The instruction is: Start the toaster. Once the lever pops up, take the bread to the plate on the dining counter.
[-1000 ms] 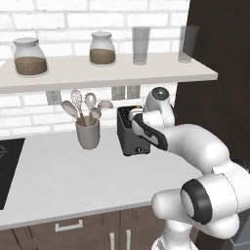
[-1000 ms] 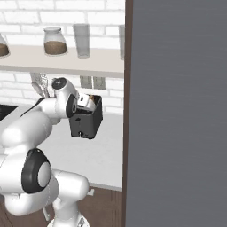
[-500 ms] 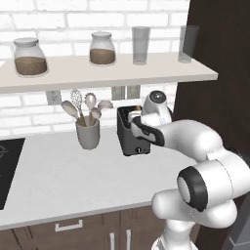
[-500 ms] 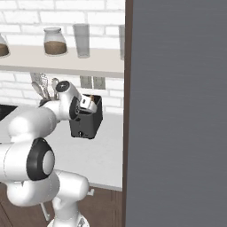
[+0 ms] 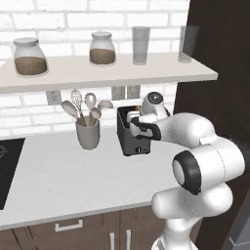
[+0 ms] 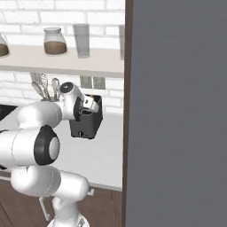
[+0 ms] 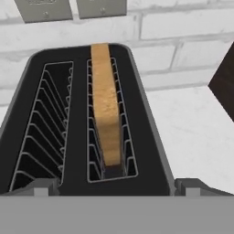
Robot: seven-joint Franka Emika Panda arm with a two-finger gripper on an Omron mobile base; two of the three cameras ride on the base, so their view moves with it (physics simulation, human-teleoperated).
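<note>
My arm has twisted round a bit, but my pincer [image 7: 116, 186] has stayed in about the same spot, right over the toaster [image 7: 80, 114]. My pincer is wide open and holds nothing. So I think I am only lining up, and the toaster is not started yet. I cannot see the lever from here.

The toaster sits just under my pincer. It is a dark, boxy thing with smooth sides and two long slots with thin wire bars inside. The bread [image 7: 106, 105] stands on its edge in one slot, just below and ahead of my fingertips. It looks flat, pale tan and a bit crumbly. Past the toaster is a bumpy white brick wall [image 7: 192, 27]. The worktop [image 7: 192, 132] beside it is smooth and light.
</note>
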